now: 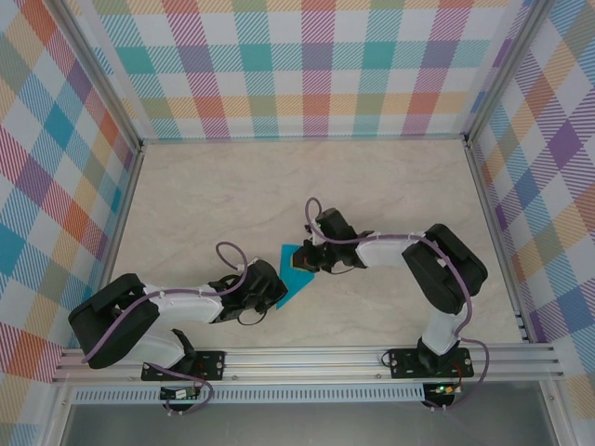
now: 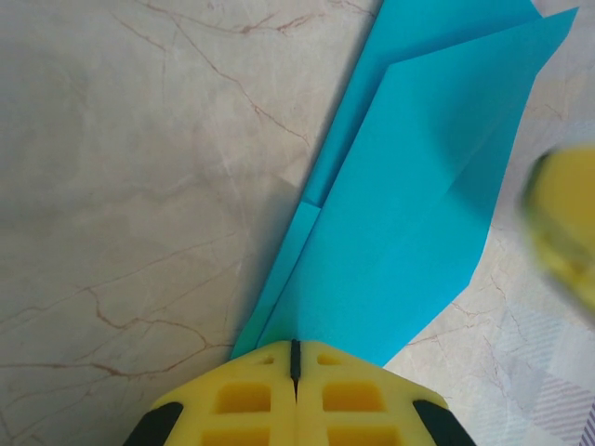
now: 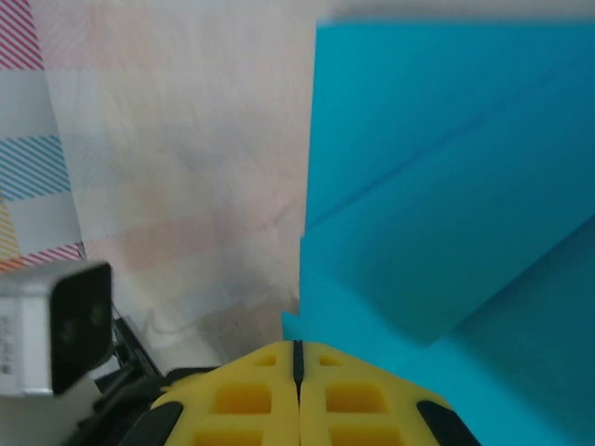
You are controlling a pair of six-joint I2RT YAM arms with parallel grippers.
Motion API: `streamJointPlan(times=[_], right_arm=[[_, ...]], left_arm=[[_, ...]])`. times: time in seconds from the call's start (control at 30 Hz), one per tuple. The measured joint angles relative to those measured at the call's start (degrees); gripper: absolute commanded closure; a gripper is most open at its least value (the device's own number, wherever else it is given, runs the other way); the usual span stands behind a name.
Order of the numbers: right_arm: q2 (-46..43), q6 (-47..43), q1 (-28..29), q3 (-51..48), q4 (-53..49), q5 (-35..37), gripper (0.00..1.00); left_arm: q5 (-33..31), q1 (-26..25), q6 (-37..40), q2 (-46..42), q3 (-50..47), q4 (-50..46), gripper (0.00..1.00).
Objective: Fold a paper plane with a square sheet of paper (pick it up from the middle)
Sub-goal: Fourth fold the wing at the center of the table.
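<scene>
The teal-blue sheet of paper (image 1: pixel 290 291) lies near the middle of the table, folded into a slim dart shape with layered flaps (image 2: pixel 409 204). My left gripper (image 1: pixel 272 283) is at its narrow near end. There its yellow jaws (image 2: pixel 296 358) are shut, tips down on the paper, which runs under them. My right gripper (image 1: pixel 305 263) is over the paper's far end. Its jaws (image 3: pixel 297 358) are shut with nothing held in the tips, which are clear of the paper. In the left wrist view the right gripper (image 2: pixel 562 223) is a yellow blur beside the paper.
Plaid walls on metal posts (image 1: pixel 483 186) close in the marble-look tabletop (image 1: pixel 232 195) on three sides. A metal rail (image 1: pixel 307 358) with both arm bases runs along the near edge. The left arm's camera block (image 3: pixel 56 325) sits close beside the right gripper.
</scene>
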Motion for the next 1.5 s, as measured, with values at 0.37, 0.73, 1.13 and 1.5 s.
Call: streamJointPlan(times=[0.37, 0.73, 1.13, 1.5], right_arm=[[3.8, 0.7, -0.1, -1.2, 2.2, -0.1, 0.95], [7.6, -3.5, -11.1, 5.5, -2.0, -0.7, 0.95], [4.0, -4.5, -13.4, 7.9, -5.6, 1.2, 0.91], [3.0, -2.3, -3.5, 5.2, -2.1, -1.0, 0.93]], left_arm=[[0.0, 0.0, 0.0, 0.0, 0.0, -0.1, 1.00], [0.0, 0.0, 0.0, 0.0, 0.0, -0.1, 1.00], [0.0, 0.0, 0.0, -0.1, 0.0, -0.1, 1.00], [0.0, 0.0, 0.0, -0.1, 0.0, -0.1, 1.00]])
